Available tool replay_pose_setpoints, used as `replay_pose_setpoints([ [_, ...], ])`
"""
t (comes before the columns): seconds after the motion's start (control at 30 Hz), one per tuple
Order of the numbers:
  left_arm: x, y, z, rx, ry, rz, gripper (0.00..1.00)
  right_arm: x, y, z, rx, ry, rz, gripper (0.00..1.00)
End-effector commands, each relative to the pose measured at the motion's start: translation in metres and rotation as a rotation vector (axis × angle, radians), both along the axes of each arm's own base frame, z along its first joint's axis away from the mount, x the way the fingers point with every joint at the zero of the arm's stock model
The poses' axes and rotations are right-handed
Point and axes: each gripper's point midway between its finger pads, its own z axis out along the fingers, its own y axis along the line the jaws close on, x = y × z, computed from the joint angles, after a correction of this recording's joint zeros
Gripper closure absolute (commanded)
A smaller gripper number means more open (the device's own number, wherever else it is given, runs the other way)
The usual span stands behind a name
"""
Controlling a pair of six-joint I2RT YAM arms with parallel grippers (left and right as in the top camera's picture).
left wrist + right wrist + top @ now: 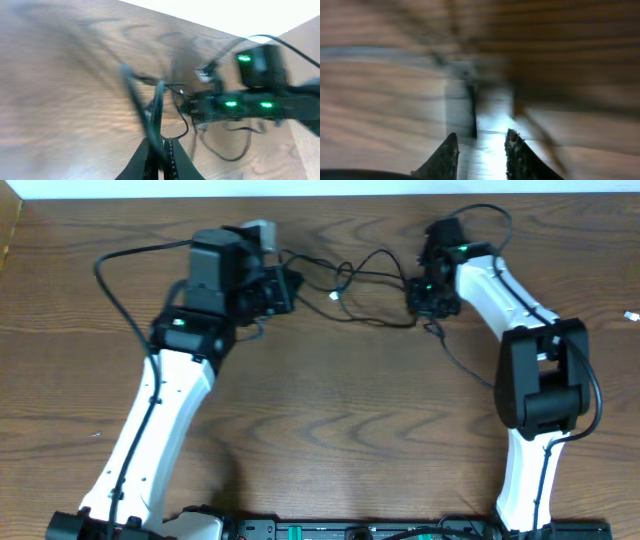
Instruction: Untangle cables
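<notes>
Left end effector [161, 155] pinches the black cable [140, 107] near 12 o'clock above the desk [330, 410]; right end effector [481, 152] is spread at 1 o'clock. Loops cross between them, so untangling looks mostly undone.

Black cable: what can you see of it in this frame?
The black cable is a thin, flexible cord hanging in loose, crossing loops above the wooden table. The left gripper is shut on it, with two strands running away from the grip. The loops stretch across to the right gripper; whether that one touches it cannot be told. Its plugs are not clear.
</notes>
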Motion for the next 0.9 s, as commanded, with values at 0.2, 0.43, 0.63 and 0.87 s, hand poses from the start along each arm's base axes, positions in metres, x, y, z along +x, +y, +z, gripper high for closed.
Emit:
replay_pose_setpoints([
  [0.2, -0.001, 0.046, -0.013, 0.074, 0.057, 0.085, 0.92, 0.005, -0.006, 0.004, 0.043, -0.018, 0.065, 0.99],
  [0.43, -0.002, 0.050, -0.016, 0.093, 0.068, 0.105, 0.92, 0.003, 0.010, 0.016, 0.141, -0.038, 0.152, 0.99],
  [0.63, -0.001, 0.051, -0.017, 0.098, 0.068, 0.110, 0.92, 0.005, 0.015, 0.051, 0.205, -0.112, 0.204, 0.99],
  [0.87, 0.000, 0.055, -0.018, 0.117, 0.068, 0.131, 0.92, 0.000, 0.005, 0.130, 0.220, -0.270, 0.235, 0.99],
])
